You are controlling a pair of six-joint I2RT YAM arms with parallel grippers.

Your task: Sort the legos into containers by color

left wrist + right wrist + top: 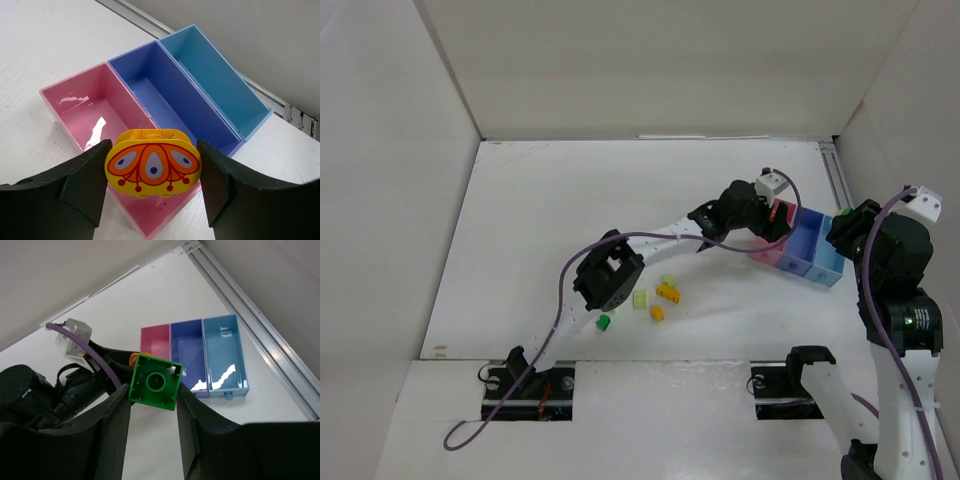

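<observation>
My left gripper (153,167) is shut on the round orange-yellow piece (153,161) and holds it above the near end of the pink bin (82,107). The dark blue bin (160,87) and light blue bin (215,75) adjoin it. My right gripper (154,396) is shut on a dark green brick (155,382), held high over the table near the bins. In the top view the left gripper (775,218) is at the pink bin (767,252) and the right gripper (842,235) is above the light blue bin (828,265). Loose legos lie mid-table: pale yellow-green (640,299), orange-yellow (668,292), dark green (604,322).
White walls enclose the table on the left, back and right. A metal rail (838,180) runs along the right edge behind the bins. The left arm (620,270) stretches across the middle of the table, over the loose legos.
</observation>
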